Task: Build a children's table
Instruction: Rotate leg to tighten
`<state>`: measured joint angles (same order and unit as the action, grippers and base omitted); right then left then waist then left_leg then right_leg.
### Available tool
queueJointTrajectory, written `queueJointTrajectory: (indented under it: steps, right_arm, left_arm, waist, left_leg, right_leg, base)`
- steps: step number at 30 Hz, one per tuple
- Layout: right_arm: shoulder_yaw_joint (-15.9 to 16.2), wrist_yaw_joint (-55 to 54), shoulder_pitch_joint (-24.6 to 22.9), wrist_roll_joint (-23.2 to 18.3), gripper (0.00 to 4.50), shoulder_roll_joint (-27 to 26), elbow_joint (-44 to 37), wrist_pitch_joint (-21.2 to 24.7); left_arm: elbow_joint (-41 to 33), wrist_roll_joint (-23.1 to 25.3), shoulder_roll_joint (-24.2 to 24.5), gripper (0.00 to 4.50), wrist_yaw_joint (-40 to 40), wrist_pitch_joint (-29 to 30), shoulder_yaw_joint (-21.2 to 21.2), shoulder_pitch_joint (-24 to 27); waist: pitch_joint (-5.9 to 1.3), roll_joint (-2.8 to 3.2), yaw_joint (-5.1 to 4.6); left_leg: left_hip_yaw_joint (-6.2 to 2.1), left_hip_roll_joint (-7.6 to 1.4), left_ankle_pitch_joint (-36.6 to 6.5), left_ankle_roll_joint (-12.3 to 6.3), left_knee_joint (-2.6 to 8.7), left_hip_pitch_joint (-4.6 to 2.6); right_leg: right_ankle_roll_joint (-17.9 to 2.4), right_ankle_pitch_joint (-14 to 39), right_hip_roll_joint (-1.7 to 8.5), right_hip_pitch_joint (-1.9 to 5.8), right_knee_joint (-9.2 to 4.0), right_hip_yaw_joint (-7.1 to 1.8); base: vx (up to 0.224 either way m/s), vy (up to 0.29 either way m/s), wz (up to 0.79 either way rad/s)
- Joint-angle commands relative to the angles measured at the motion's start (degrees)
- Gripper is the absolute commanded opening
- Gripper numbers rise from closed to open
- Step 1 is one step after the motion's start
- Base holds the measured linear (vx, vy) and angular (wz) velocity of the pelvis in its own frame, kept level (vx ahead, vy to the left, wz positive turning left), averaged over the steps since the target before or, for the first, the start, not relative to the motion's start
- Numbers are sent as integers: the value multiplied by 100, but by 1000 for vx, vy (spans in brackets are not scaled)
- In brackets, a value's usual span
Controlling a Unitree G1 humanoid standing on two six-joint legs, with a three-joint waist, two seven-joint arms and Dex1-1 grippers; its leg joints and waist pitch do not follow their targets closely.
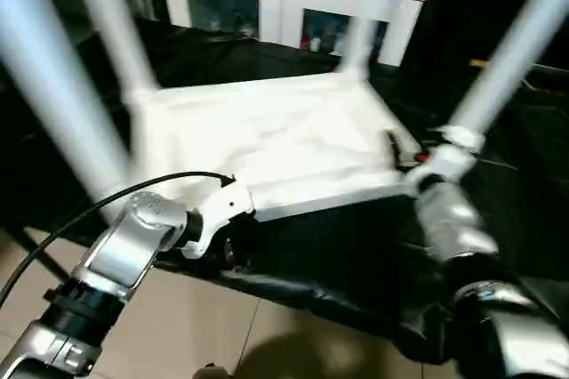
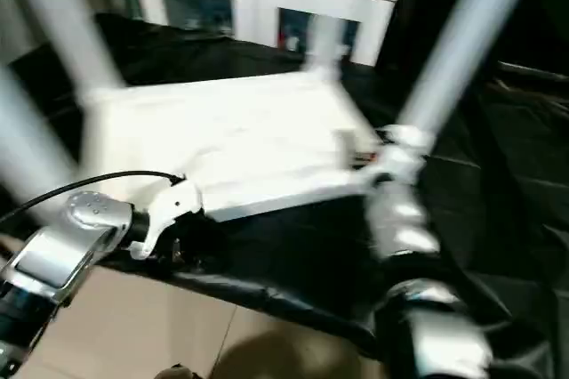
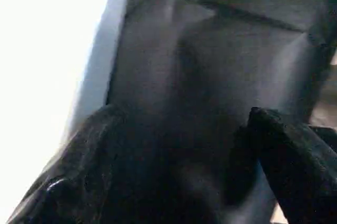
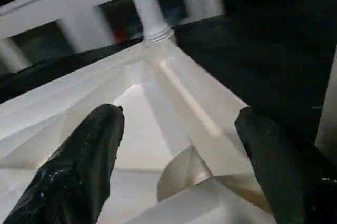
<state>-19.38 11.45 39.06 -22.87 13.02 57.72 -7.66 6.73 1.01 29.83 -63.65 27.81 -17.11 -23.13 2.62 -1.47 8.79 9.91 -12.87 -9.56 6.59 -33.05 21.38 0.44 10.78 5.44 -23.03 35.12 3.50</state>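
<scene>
Children's table (image 1: 284, 143) inverted on worktop (image 1: 356, 245), legs fitted. Left claw spread, empty; right claw holding the table. Risk: table held only by right claw sliding off near edge.

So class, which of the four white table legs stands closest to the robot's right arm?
The near right leg: its socket end sits right at the right wrist, while the other three rise at the far corner and the left side.

No readable text, label, brand, number or sign anywhere. The white plastic children's table (image 1: 276, 143), lying upside down with its ribbed underside up, carries no legible marking. The white cabinet with glass doors (image 1: 293, 1) behind it shows small items on its shelves, too blurred to read.
</scene>
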Motion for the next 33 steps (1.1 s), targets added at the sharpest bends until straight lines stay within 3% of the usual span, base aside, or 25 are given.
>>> queueJointTrajectory:
  steps: [1,5,6,7,8,9,12,13,16,18,19,20,23,25,28,29,33]
  right_arm:
    - [-319,-222,-33,-70,377,330,117,-215]
    - [-345,28,-20,-27,377,634,278,-262]
    - [-200,434,-76,47,377,717,218,-193]
    - [-104,678,-98,102,377,752,213,-179]
    - [-52,811,-104,135,377,770,227,-185]
    - [46,1003,-145,207,377,785,205,-197]
    - [373,1559,-388,414,377,790,-51,-213]
    - [495,1723,-527,490,377,778,-186,-241]
    - [687,1827,-806,675,377,772,-389,-328]
    - [698,1823,-826,690,377,772,-401,-338]
    - [671,1734,-1066,667,377,696,-635,-355]
    - [659,1663,-1212,669,377,655,-777,-364]
    - [674,1563,-1509,711,377,588,-1025,-401]
    - [630,1462,-1616,698,377,542,-1086,-416]
    - [445,1196,-1873,609,377,433,-1296,-437]
    - [401,1160,-1930,578,377,414,-1361,-428]
    - [340,1076,-2359,503,377,348,-1886,-163]
  left_arm:
    - [71,46,27,450,148,-169,152,-1]
    - [-204,-366,-101,450,71,-403,337,238]
    - [-497,-647,-96,450,-74,-363,492,465]
    - [-628,-783,-71,450,-128,-343,574,592]
    - [-690,-854,-53,450,-149,-337,617,660]
    - [-744,-947,2,450,-204,-390,697,773]
    - [-838,-1254,168,450,-380,-484,1041,1127]
    - [-831,-1398,210,450,-408,-534,1240,1270]
    - [-805,-1824,214,450,-363,-632,1840,1581]
    - [-801,-1867,212,450,-349,-642,1904,1606]
    - [-617,-2155,320,450,-419,-646,2398,1790]
    - [-512,-2258,424,450,-473,-631,2596,1902]
    - [-309,-2438,583,450,-520,-627,2977,2078]
    - [-185,-2470,649,450,-502,-705,3152,2125]
    - [130,-2540,747,450,-385,-940,3560,2184]
    - [186,-2553,745,450,-352,-990,3628,2174]
    - [354,-2689,556,450,-148,-1310,3710,1883]
  waist:
    - [-402,19,-98]
    - [-418,17,-151]
    - [-417,32,-157]
    - [-420,7,-174]
    - [-400,-1,-219]
    - [-398,31,-256]
    - [-366,8,-331]
    - [-354,28,-361]
    - [-337,35,-368]
    - [-328,37,-376]
    - [-319,7,-365]
    - [-312,14,-351]
    - [-304,-7,-357]
    - [-302,-6,-342]
    - [-293,-20,-330]
    - [-294,-57,-332]
    - [-302,-66,-289]
  left_leg:
    - [91,39,-810,-36,349,-85]
    - [84,52,-720,-77,318,-26]
    - [77,53,-718,-81,313,-15]
    - [78,47,-748,-138,302,-6]
    - [88,60,-821,-199,304,6]
    - [85,57,-898,-255,301,1]
    - [82,51,-1074,-285,320,16]
    - [79,41,-1238,-275,331,-15]
    - [77,26,-1418,-245,348,-43]
    - [73,14,-1562,-216,369,-62]
    - [74,15,-1635,-206,372,-75]
    - [78,24,-1639,-214,371,-64]
    - [61,27,-1735,-207,404,-81]
    - [59,8,-1805,-195,421,-106]
    - [48,16,-1840,-184,437,-86]
    - [53,17,-1819,-193,436,-80]
    - [47,-6,-1749,-192,451,-101]
  right_leg:
    - [-1077,267,131,263,-257,-171]
    - [-1130,29,134,304,-223,-162]
    - [-1150,-4,139,310,-219,-159]
    - [-1200,-42,139,319,-219,-154]
    - [-1240,36,124,313,-244,-152]
    - [-1290,139,128,306,-252,-152]
    - [-1287,511,132,307,-304,-148]
    - [-1271,827,133,282,-343,-153]
    - [-1287,1035,123,251,-366,-158]
    - [-1264,1197,118,237,-384,-160]
    - [-1234,1291,115,220,-389,-165]
    - [-1203,1307,125,221,-388,-174]
    - [-1006,1610,114,206,-419,-174]
    - [-1039,1576,115,182,-427,-179]
    - [-980,1630,132,190,-426,-188]
    - [-959,1613,130,195,-432,-191]
    - [-932,1419,130,192,-410,-196]
  base:
    - [0,0,0]
    - [0,0,0]
    - [0,0,0]
    - [0,0,0]
    - [0,0,0]
    - [0,0,0]
    - [0,0,0]
    - [0,0,0]
    - [0,0,0]
    - [0,0,0]
    - [0,0,0]
    - [0,0,0]
    - [0,0,0]
    - [0,0,0]
    - [0,0,0]
    - [0,0,0]
    - [0,0,0]
